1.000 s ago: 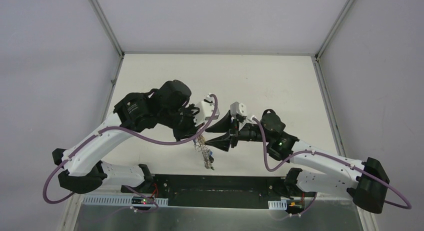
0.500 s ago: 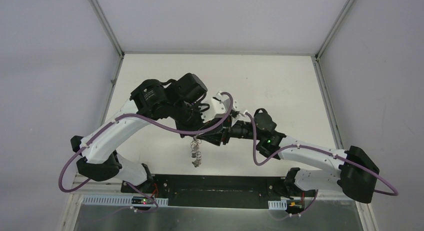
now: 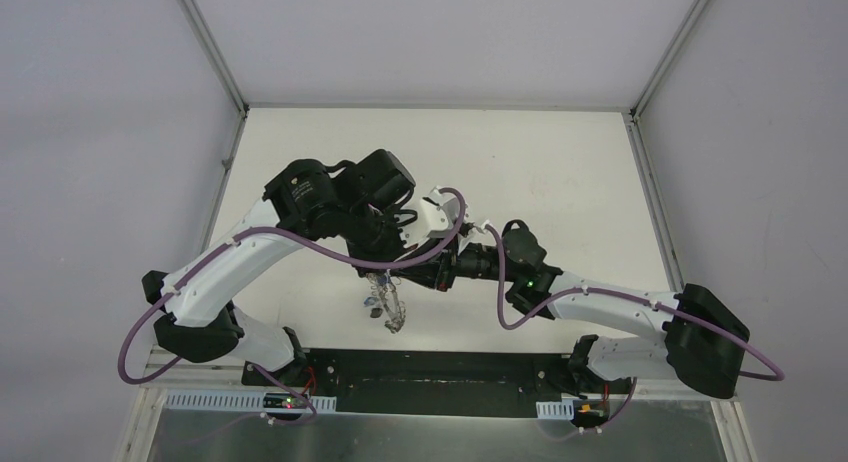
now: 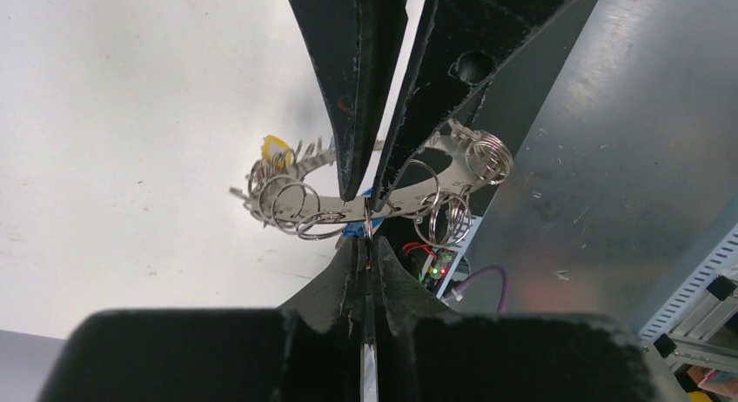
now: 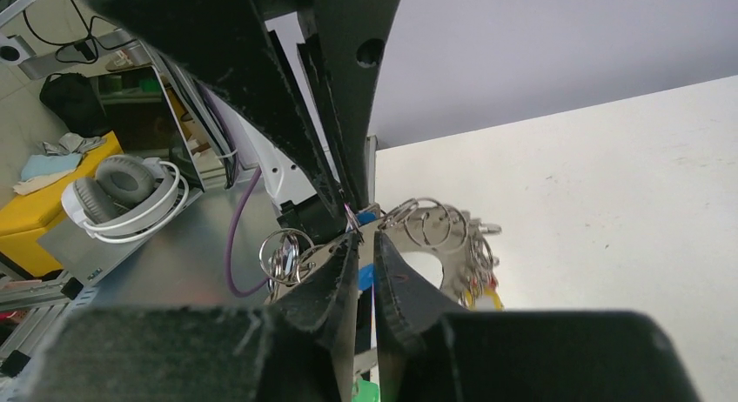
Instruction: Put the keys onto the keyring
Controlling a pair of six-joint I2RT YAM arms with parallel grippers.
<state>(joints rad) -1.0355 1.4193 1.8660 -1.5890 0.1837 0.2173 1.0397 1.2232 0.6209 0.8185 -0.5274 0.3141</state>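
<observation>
— What are your grippers doing?
— My left gripper is clamping the keyring by a small wire loop on its flat silvery band. My right gripper is meeting the band with its black blades at a slit; I cannot tell whether it is pinching.
— Where is the ring?
— It is hanging above the near middle of the matte white table, with round wire loops bristling and one of the keys showing a yellow plastic head.

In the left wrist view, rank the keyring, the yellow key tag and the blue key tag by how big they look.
1. keyring, clearly largest.
2-3. yellow key tag and blue key tag: both tiny slivers, mostly hidden, so unranked.
</observation>
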